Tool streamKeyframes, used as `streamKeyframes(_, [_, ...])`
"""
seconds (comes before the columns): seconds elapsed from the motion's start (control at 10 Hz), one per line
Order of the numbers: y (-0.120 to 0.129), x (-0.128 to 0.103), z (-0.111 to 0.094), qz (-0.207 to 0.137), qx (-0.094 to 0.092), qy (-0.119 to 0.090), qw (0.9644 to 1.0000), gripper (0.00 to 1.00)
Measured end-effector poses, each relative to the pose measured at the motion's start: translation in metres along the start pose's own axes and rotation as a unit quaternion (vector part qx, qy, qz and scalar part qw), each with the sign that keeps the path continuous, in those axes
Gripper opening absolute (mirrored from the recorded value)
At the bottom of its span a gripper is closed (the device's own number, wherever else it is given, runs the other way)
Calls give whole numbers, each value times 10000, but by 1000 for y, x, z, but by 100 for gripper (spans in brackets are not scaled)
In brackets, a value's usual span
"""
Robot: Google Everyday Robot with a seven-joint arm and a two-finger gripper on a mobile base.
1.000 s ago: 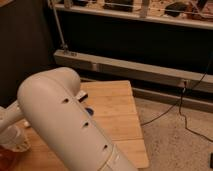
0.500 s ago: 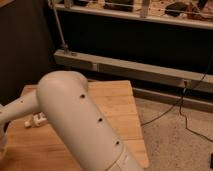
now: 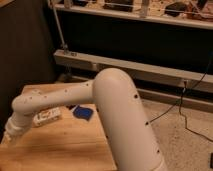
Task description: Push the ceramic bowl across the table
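The orange-red ceramic bowl does not show; it is hidden by my arm or out of view. The light-wood table (image 3: 65, 147) fills the lower left. My white arm (image 3: 117, 107) rises from the bottom middle, bends, and reaches left and down over the table. My gripper (image 3: 11, 133) is at the end of the arm, low over the table's left edge, mostly hidden by the wrist.
A blue object (image 3: 83, 113) and a white packet (image 3: 47, 116) lie on the table just below the forearm. A dark shelf unit with a metal base rail (image 3: 150, 75) stands behind. A black cable (image 3: 182, 112) runs over the speckled floor at the right.
The arm has swung so the forearm now stretches left across the table. The blue object has come into sight. The reddish bowl seen at the left edge a second ago no longer shows.
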Motion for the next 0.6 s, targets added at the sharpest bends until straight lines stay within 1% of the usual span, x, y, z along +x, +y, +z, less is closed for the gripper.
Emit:
streamKeyframes(0.1, [-28, 7, -14, 62, 380, 5, 9993, 14])
streamKeyframes(0.2, [-55, 12, -29, 58, 913, -3, 9958, 14])
streamKeyframes(0.3, [-66, 11, -38, 3, 1284, -30, 9917, 14])
streamKeyframes(0.4, [-70, 4, -48, -175, 1844, -94, 9826, 14])
streamKeyframes(0.5, [-64, -1, -50, -355, 2202, -120, 9747, 14])
streamKeyframes(0.6, [-54, -7, -52, -619, 2681, -139, 9613, 14])
